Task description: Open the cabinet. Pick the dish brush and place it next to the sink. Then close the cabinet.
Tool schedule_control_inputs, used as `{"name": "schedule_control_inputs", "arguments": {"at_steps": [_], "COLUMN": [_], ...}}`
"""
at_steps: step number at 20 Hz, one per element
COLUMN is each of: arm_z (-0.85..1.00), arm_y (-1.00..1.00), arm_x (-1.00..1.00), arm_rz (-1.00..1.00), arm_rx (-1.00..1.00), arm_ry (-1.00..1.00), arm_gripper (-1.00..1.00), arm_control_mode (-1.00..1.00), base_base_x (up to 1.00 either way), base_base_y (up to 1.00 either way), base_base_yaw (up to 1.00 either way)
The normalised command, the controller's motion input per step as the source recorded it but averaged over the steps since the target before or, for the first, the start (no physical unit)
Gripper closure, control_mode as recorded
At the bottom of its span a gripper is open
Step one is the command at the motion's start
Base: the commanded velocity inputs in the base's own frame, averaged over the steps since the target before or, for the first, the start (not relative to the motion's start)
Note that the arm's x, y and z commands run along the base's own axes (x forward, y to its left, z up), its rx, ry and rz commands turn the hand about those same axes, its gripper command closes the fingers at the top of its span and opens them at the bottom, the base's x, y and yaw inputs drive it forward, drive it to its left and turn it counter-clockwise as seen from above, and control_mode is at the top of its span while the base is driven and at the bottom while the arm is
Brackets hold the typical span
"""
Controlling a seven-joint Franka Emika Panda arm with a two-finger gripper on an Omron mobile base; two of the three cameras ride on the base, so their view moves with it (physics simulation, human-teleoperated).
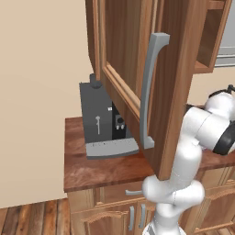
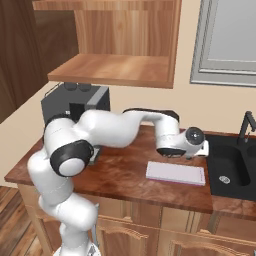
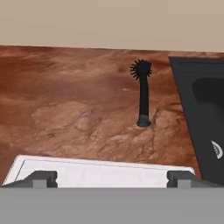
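The cabinet stands open, its door with the long grey bar handle swung out towards me; its bare shelf shows in the right base view. The dish brush, black with a round bristle head, lies on the wooden countertop just left of the sink, untouched. My gripper is open, a little way back from the brush, with nothing between its fingertips. The arm's hand hovers over the counter beside the black sink.
A white cutting board lies on the counter under the hand. A grey coffee machine stands at the counter's left end, behind the open door. The thin faucet rises behind the basin, and a window sits above.
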Motion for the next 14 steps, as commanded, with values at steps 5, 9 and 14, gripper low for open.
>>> {"name": "schedule_control_inputs", "arguments": {"at_steps": [5, 9, 14], "arm_z": [0.17, 0.12, 0.17], "arm_y": [0.14, 0.18, 0.29], "arm_x": [-0.41, -0.44, -0.42], "arm_rz": [0.1, 0.1, 0.11], "arm_rx": [-0.06, -0.07, -0.08], "arm_ry": [0.01, 0.02, 0.02], "arm_gripper": [-1.0, -1.0, -1.0], "arm_control_mode": [-1.0, -1.0, -1.0], "base_base_x": [0.0, 0.0, 0.0], "base_base_y": [0.0, 0.0, 0.0], "base_base_yaw": [0.0, 0.0, 0.0]}}
